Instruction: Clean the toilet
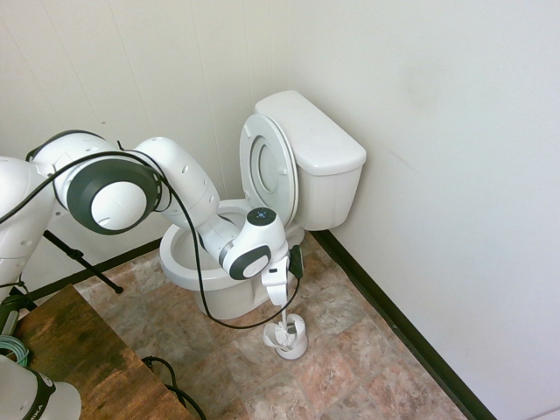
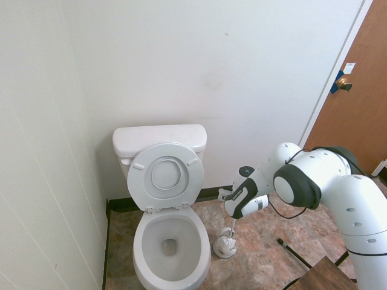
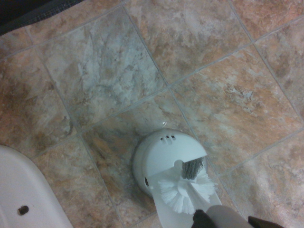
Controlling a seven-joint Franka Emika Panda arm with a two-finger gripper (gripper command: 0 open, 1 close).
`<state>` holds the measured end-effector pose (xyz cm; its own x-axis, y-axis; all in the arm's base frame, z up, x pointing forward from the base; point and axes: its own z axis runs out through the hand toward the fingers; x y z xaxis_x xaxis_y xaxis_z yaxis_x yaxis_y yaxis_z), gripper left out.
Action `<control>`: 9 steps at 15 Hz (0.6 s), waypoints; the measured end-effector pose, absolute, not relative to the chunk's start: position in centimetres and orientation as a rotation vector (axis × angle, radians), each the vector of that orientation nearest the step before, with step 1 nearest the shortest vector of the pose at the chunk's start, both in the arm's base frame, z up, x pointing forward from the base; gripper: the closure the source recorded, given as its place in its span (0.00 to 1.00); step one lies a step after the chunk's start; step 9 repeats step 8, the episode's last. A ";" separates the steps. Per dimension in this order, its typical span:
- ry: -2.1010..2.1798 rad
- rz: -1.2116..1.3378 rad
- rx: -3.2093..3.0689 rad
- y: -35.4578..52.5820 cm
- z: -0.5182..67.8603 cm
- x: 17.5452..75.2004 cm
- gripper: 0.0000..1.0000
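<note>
No legible writing is seen. The end effector (image 1: 278, 302) is clamped on a toilet brush (image 3: 186, 191) above its holder (image 1: 289, 337), beside the toilet (image 2: 169, 241).

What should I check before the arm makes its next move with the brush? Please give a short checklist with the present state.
1. Tool shut on the brush handle: ok.
2. Brush head over the opening of the brush holder: ok, not yet seated inside.
3. Brush holder standing upright on the floor beside the toilet: ok.
4. Toilet lid raised, bowl open: ok.
5. Bowl clean: looks ok.
6. Brush head dripping on the tile floor: cannot tell.
</note>
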<state>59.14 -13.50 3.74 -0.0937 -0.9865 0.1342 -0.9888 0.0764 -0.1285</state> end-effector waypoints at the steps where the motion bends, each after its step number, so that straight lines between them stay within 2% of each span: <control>1: -2.299 0.286 2.101 -13.7 3.2 59.5 1.00; 9: -2.316 0.206 2.055 -15.8 0.7 62.0 1.00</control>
